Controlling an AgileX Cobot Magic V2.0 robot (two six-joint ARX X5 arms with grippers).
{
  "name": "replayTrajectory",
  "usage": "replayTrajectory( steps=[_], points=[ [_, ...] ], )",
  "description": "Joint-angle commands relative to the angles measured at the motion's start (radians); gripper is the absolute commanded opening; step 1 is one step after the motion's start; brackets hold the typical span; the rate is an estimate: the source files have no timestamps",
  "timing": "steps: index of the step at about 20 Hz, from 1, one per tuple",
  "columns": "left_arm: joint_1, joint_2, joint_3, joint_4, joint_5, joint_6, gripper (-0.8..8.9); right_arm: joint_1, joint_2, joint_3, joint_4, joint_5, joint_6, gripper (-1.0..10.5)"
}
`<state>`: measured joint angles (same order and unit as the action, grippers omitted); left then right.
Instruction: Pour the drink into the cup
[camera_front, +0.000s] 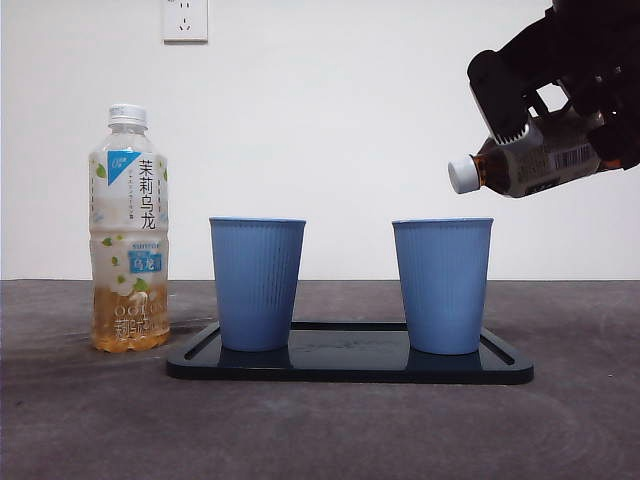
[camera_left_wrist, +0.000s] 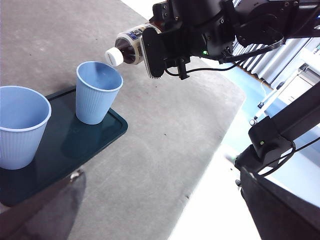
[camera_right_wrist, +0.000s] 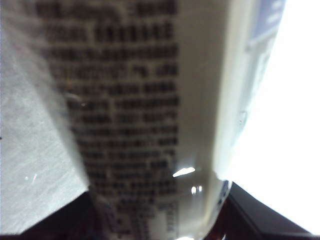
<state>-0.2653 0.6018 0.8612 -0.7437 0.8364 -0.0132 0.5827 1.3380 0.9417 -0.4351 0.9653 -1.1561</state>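
My right gripper (camera_front: 525, 135) is shut on a dark drink bottle (camera_front: 545, 160) and holds it tilted, neck down. The bottle's white cap (camera_front: 463, 175) is on and hangs just above the rim of the right blue cup (camera_front: 443, 285). The left wrist view shows the same gripper (camera_left_wrist: 160, 50), bottle (camera_left_wrist: 131, 45) and cup (camera_left_wrist: 97, 92). The bottle's label (camera_right_wrist: 140, 115) fills the right wrist view. A second blue cup (camera_front: 257, 283) stands to the left on the same black tray (camera_front: 350, 365). My left arm waits out of the front view.
A tall tea bottle (camera_front: 129, 230) with a white cap stands on the table, left of the tray. The second cup (camera_left_wrist: 20, 125) and tray (camera_left_wrist: 75, 145) show in the left wrist view, with the table edge (camera_left_wrist: 200, 185) beyond them.
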Motion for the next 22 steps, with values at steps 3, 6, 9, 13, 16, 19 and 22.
replayTrajectory(
  steps=[3, 6, 9, 13, 16, 19, 22],
  points=[
    [-0.004, 0.004, 0.018, 0.006, 0.003, 0.001, 4.96, 0.011, 0.003, 0.029, 0.031, 0.034, 0.003, 1.9],
    [-0.004, 0.004, 0.018, 0.006, 0.003, 0.001, 4.96, 0.011, 0.003, 0.029, 0.031, 0.033, 0.005, 1.9],
    [-0.004, 0.004, 0.018, 0.005, 0.003, 0.001, 4.96, 0.011, 0.002, 0.029, 0.043, 0.029, 0.085, 1.9],
    [-0.003, 0.004, 0.018, 0.004, 0.003, 0.001, 4.96, 0.004, -0.033, 0.029, 0.016, -0.065, 0.320, 1.9],
    [-0.003, 0.004, 0.018, 0.004, 0.002, 0.001, 4.96, -0.003, -0.111, 0.029, -0.037, -0.207, 0.595, 1.9],
    [-0.003, 0.004, 0.018, 0.004, -0.008, 0.002, 4.96, -0.070, -0.209, 0.029, -0.064, -0.439, 0.912, 1.9],
    [-0.003, 0.004, 0.018, 0.004, -0.036, 0.002, 4.97, -0.165, -0.284, -0.012, 0.011, -0.659, 1.077, 1.9]
  ],
)
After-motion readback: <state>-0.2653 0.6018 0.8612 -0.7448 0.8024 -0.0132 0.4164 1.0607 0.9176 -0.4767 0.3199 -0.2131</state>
